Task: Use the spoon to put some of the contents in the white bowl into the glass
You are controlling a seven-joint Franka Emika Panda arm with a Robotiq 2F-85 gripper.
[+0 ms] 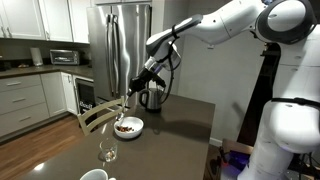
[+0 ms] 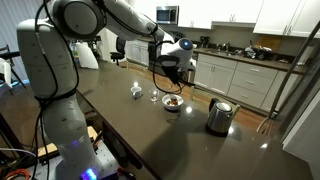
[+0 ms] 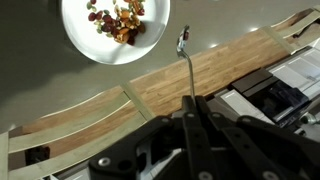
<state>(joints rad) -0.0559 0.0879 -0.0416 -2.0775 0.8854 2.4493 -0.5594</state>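
Note:
My gripper [image 3: 192, 104] is shut on the handle of the thin metal spoon [image 3: 186, 68]. The spoon's scoop end points away from me, to the right of the white bowl [image 3: 80, 45] and apart from it. Inside the bowl lies a little heap of brownish and reddish contents [image 3: 118, 20]. In both exterior views the gripper [image 1: 139, 84] [image 2: 172, 68] hangs above the bowl [image 1: 128, 127] [image 2: 173, 102]. The clear glass [image 1: 107, 150] [image 2: 154, 95] stands upright on the table beside the bowl. It is out of the wrist view.
A steel kettle [image 1: 152, 97] [image 2: 219, 116] with a black handle stands on the dark table [image 1: 185, 135] beyond the bowl. A white mug [image 1: 93, 176] [image 2: 136, 91] sits past the glass. A wooden chair [image 1: 95, 116] is at the table's edge near the bowl.

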